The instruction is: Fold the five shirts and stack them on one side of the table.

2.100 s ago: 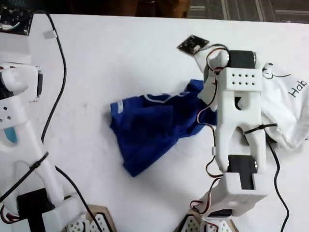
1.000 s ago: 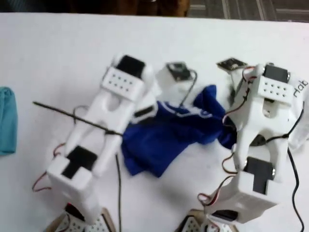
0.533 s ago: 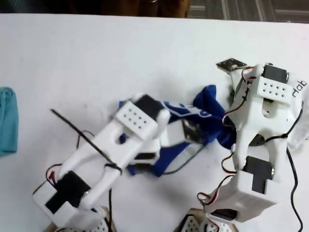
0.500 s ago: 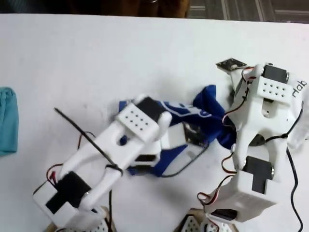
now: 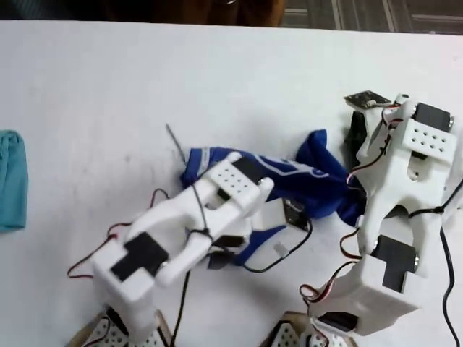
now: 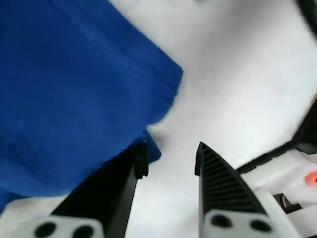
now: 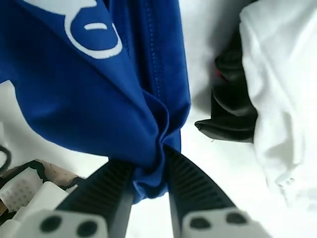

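Pinching the white-printed blue shirt (image 7: 74, 99), right fingers (image 7: 190, 191) clamp shut; left fingers (image 6: 218, 178) gape.

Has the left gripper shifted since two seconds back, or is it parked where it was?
Yes. The left gripper swung from the left edge of the table, away from the teal cloth, to the blue shirt mid-table.
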